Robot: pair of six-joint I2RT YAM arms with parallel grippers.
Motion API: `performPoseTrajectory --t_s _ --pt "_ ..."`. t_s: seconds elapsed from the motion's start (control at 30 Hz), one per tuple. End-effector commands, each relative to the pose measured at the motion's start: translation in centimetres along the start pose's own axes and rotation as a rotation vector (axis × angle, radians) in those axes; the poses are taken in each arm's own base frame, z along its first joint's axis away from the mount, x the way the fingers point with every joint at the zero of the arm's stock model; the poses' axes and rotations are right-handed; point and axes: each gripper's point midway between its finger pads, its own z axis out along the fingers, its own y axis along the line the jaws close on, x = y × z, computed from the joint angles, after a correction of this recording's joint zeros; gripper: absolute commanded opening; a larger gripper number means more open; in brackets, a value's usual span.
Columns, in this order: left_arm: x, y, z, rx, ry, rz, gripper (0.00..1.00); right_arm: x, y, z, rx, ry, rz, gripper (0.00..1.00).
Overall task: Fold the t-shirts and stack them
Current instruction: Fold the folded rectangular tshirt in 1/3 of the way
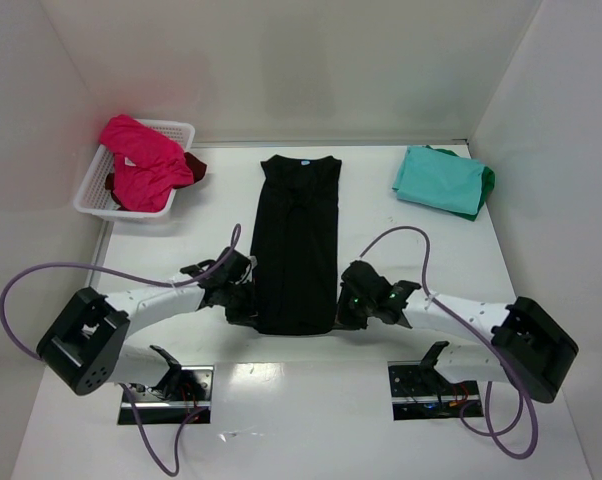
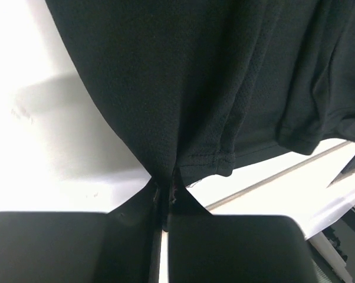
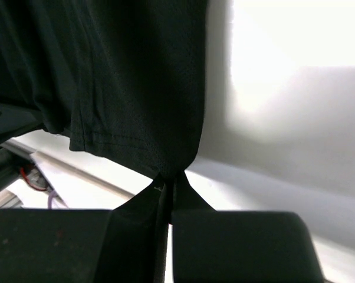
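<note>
The black t-shirt (image 1: pixel 299 240) lies in a long narrow strip down the middle of the table, its light-blue neck label (image 1: pixel 305 158) at the far end. My left gripper (image 1: pixel 243 300) is shut on the near left corner of its hem (image 2: pixel 166 171). My right gripper (image 1: pixel 349 302) is shut on the near right corner (image 3: pixel 176 168). Both corners are lifted slightly off the table. A folded teal t-shirt (image 1: pixel 439 180) lies on a green one (image 1: pixel 487 183) at the far right. A magenta-pink t-shirt (image 1: pixel 141 163) and a dark red one (image 1: pixel 195 168) sit in the basket.
The white lattice basket (image 1: pixel 93 190) stands at the far left by the wall. White walls enclose the table on three sides. Purple cables (image 1: pixel 41 275) loop from both arms. Two arm base plates (image 1: pixel 171 392) sit at the near edge.
</note>
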Motion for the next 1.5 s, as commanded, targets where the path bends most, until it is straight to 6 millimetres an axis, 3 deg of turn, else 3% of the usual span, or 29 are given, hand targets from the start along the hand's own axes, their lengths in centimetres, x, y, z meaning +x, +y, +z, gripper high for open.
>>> performPoseTrajectory --t_s 0.0,0.2,0.37,0.5,0.63,0.67,0.73,0.77,0.83,0.9,0.93,1.0,1.23,1.3,1.37,1.47 --pt "-0.7 -1.0 -2.4 0.003 -0.038 0.056 0.0 -0.6 0.2 -1.2 0.017 -0.045 0.008 0.0" --pt "-3.6 -4.8 -5.4 0.064 -0.109 0.13 0.0 -3.2 2.7 -2.8 -0.013 -0.109 -0.042 0.0" --pt "-7.2 -6.9 -7.1 0.094 -0.173 0.182 0.0 -8.2 3.4 -4.2 -0.02 -0.214 -0.055 0.0" --pt "-11.4 -7.2 -7.7 0.105 -0.206 0.213 0.0 -13.4 3.9 -5.0 -0.022 -0.291 -0.07 0.0" --pt "-14.9 -6.8 -6.6 0.101 -0.192 0.244 0.0 -17.8 5.8 -5.0 -0.043 -0.35 -0.097 0.0" --pt "-15.2 -7.1 -6.3 0.114 -0.179 0.261 0.0 -18.1 5.8 -3.8 -0.033 -0.327 -0.103 0.0" --pt "-16.4 -6.5 -4.9 0.091 -0.148 0.26 0.0 -19.8 6.9 -3.4 -0.049 -0.339 -0.114 0.0" --pt "-17.7 -7.0 -5.2 0.102 -0.165 0.277 0.0 -20.3 6.8 -2.2 -0.035 -0.326 -0.12 0.0" --pt "-19.0 -6.4 -4.4 0.101 -0.153 0.259 0.0 -21.8 8.0 -1.8 -0.049 -0.343 -0.135 0.0" --pt "-21.0 -6.6 -4.8 0.115 -0.181 0.258 0.0 -22.9 7.6 -0.4 -0.034 -0.329 -0.128 0.0" --pt "-21.5 -6.4 -4.1 0.118 -0.168 0.246 0.0 -23.8 8.4 -0.4 -0.043 -0.34 -0.131 0.0" --pt "-23.6 -6.3 -4.0 0.133 -0.184 0.24 0.0 -25.7 8.4 0.1 -0.035 -0.356 -0.137 0.0" --pt "-28.2 -6.6 -2.8 0.171 -0.204 0.236 0.0 -30.7 8.3 0.7 -0.027 -0.4 -0.124 0.0" --pt "-29.3 -6.6 -2.4 0.185 -0.208 0.233 0.04 -32.1 7.7 0.6 -0.026 -0.411 -0.104 0.0" --pt "-29.8 -6.3 -1.8 0.193 -0.199 0.223 0.06 -32.2 7.3 1.6 -0.019 -0.393 -0.108 0.0" --pt "-30.4 -5.7 -0.7 0.206 -0.181 0.209 0.2 -33.0 7.0 2.4 -0.02 -0.393 -0.111 0.09"
